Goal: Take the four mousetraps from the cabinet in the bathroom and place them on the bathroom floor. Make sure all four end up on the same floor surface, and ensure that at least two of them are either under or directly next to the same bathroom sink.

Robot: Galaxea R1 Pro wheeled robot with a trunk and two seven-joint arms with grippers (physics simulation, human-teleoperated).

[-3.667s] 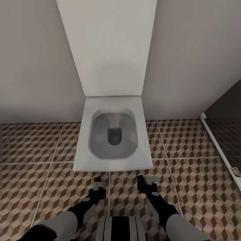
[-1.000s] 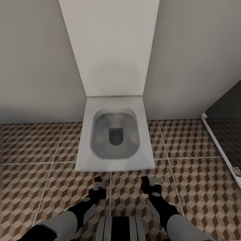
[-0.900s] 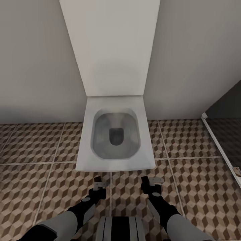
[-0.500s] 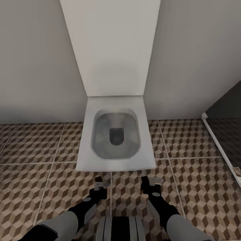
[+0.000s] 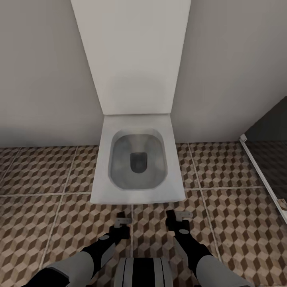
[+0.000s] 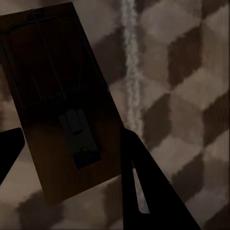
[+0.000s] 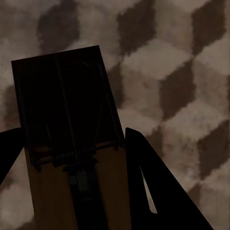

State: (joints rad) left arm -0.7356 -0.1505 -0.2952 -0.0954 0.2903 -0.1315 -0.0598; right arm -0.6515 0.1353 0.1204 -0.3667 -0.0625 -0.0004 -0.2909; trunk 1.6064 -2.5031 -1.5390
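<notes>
My left gripper (image 5: 121,220) hangs low over the bathroom floor (image 5: 40,223), just in front of the toilet. In the left wrist view it (image 6: 72,136) is shut on a mousetrap (image 6: 57,91), a dark-brown plate with a wire spring, tilted between the dark fingers (image 6: 143,187). My right gripper (image 5: 178,217) hangs beside it at the same height. In the right wrist view it (image 7: 74,134) is shut on a second mousetrap (image 7: 67,110). Cube-pattern tiles lie close below both traps. The cabinet and the sink are out of view.
A white square toilet (image 5: 137,195) with its lid (image 5: 131,56) raised against the wall stands directly ahead of the grippers. A white rail (image 5: 261,175) edging a dark area runs along the right, with a small brownish thing (image 5: 283,204) beside it. Tiled floor spreads to both sides.
Both grippers have shifted slightly in the last half second, the left a little rightward and the right a little leftward. Each still holds its mousetrap. Over 3.7 s the camera drifted a little.
</notes>
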